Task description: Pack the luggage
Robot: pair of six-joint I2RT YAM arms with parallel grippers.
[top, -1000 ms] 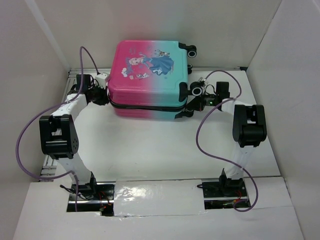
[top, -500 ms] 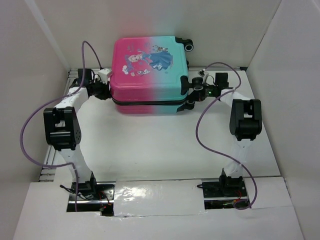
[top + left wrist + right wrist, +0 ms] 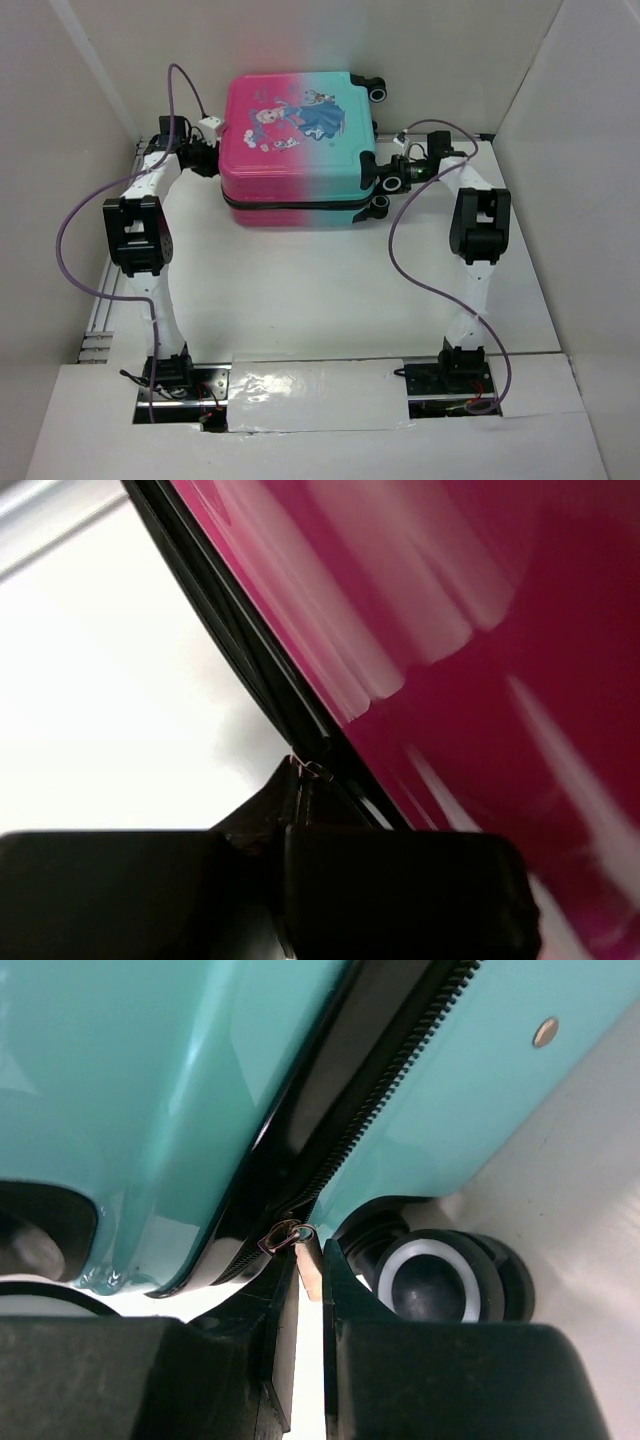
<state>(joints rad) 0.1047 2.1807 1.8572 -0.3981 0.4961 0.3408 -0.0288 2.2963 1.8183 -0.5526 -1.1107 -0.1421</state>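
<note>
Luggage: glossy shell, graded magenta-pink on the left through to teal on the right. The lid is printed with a cartoon princess in a blue gown, with white and pale details.
Zip band: black, with fine black teeth.
Zip pull: dull silver.
Rivet: dull grey-bronze metal.
Wheels: black tyres, white ring, dark hub.
Arms: white links, black joints; a small green light near the right wrist.
Left gripper and right gripper: matt black.
Cables: purple.
Table: plain white.
Walls: plain off-white.
</note>
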